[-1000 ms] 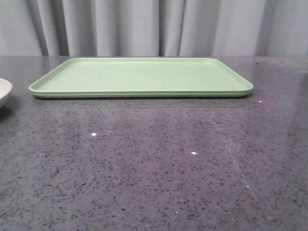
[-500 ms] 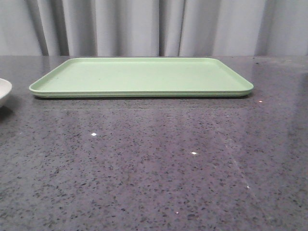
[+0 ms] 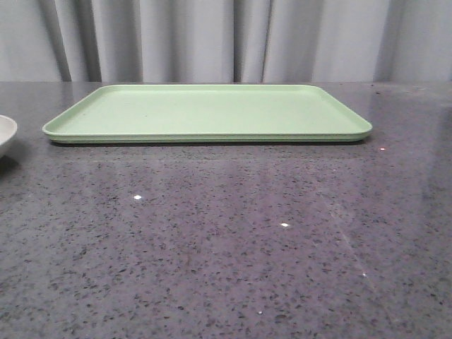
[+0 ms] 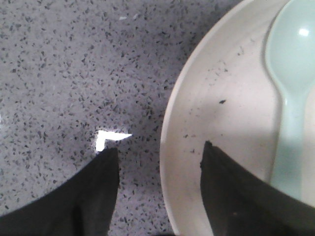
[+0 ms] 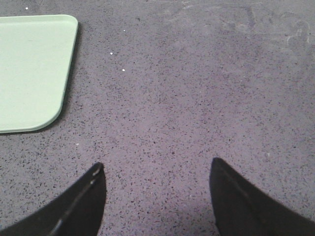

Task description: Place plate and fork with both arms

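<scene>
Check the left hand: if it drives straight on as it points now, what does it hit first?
Probably the plate: the left hand is open, straddling its rim, one finger over the inside near the pale spoon, the other over the countertop. Height unclear.

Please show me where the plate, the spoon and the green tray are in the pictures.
plate (image 4: 216, 93): left wrist view, on its speckled inner surface beside the spoon.
spoon (image 4: 294, 44): left wrist view, on its bowl, lying in the plate.
green tray (image 3: 212, 109): front view, on its flat middle.
</scene>
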